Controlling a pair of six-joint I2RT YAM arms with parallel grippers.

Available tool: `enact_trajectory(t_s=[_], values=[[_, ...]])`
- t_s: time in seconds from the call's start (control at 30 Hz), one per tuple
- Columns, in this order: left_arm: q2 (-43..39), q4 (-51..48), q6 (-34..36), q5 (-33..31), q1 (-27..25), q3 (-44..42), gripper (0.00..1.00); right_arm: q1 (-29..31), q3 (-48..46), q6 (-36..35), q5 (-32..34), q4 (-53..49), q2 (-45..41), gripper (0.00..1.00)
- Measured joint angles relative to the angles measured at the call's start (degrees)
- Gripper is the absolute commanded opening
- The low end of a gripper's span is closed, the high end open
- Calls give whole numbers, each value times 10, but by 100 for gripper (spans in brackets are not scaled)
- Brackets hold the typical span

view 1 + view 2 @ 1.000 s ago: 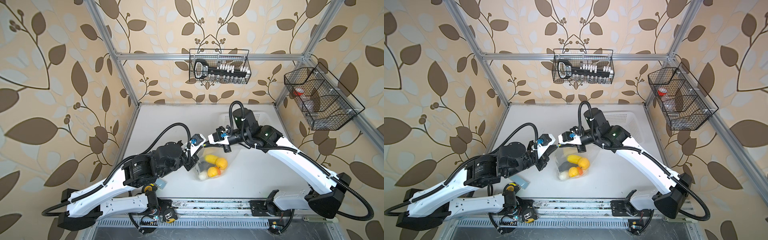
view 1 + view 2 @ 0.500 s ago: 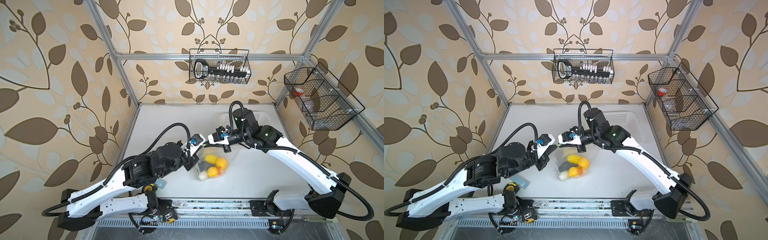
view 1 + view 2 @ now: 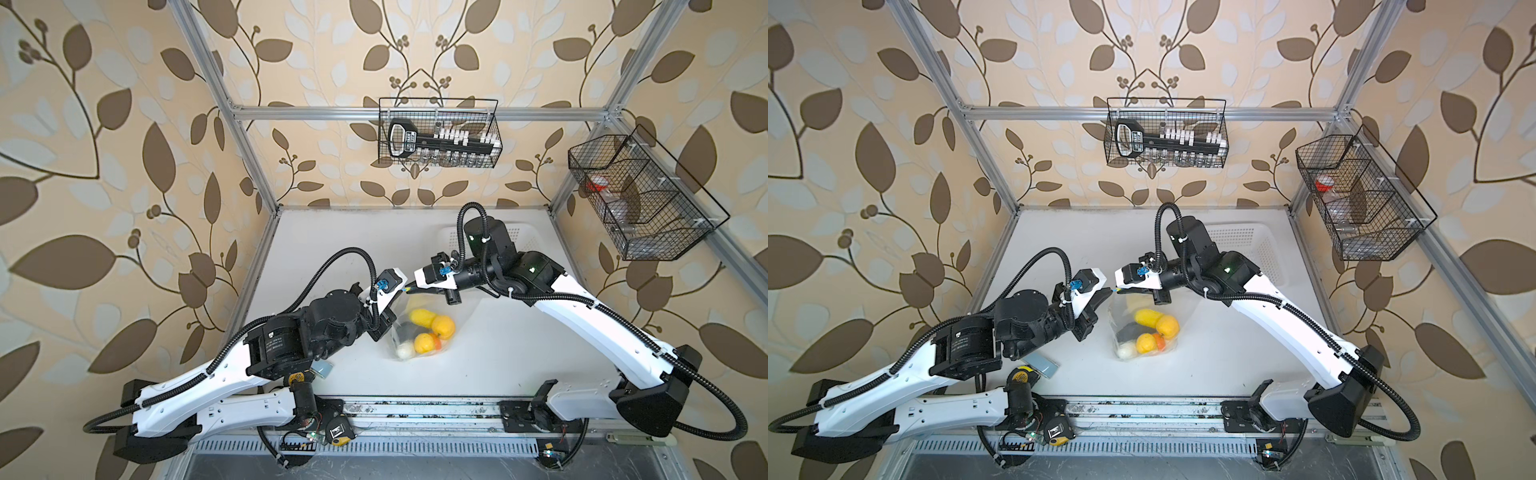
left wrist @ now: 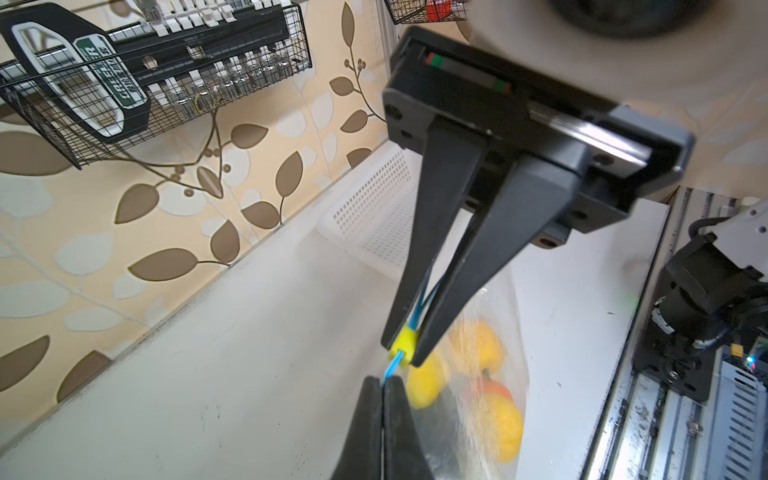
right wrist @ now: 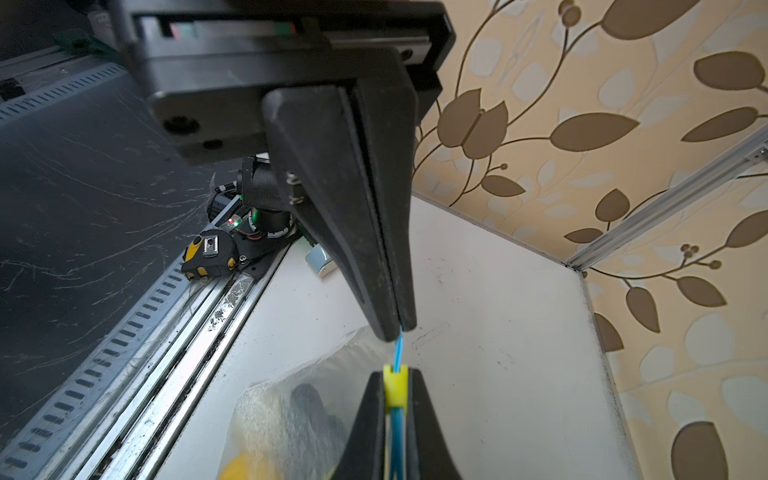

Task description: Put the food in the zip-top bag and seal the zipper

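We see the zipper [image 5: 399, 349] held taut between both end effectors. The left end effector [image 5: 397, 327] pinches its blue strip, and the right end effector [image 4: 405, 358] clamps the yellow tab [image 5: 394, 382] just beside it. Both arms reach inward over the desk [image 3: 1225, 353]. Below, the clear crinkly zip-top bag [image 3: 1121, 311] holds yellow and orange food [image 3: 1167, 324].

The zip-top bag [image 4: 494, 299] was clear, crinkly, glossy plastic. The fingers [image 4: 440, 232] were matt black plastic, the bench [image 3: 1225, 357] smooth, matt white with faint scuffs, the perforated basket [image 4: 374, 195] white plastic, the hanging rack [image 3: 438, 99] black metal wire.
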Motion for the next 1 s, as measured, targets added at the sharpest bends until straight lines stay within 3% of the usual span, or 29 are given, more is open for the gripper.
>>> enact_trajectory(t_s=[0.6, 1.0], values=[[-33, 21, -26, -131, -1, -45, 0, -22, -1, 0, 5, -4, -4, 8], [-30, 0, -81, -148, 44, -46, 0, -38, -11, 0, 5, -6, -14, 8]])
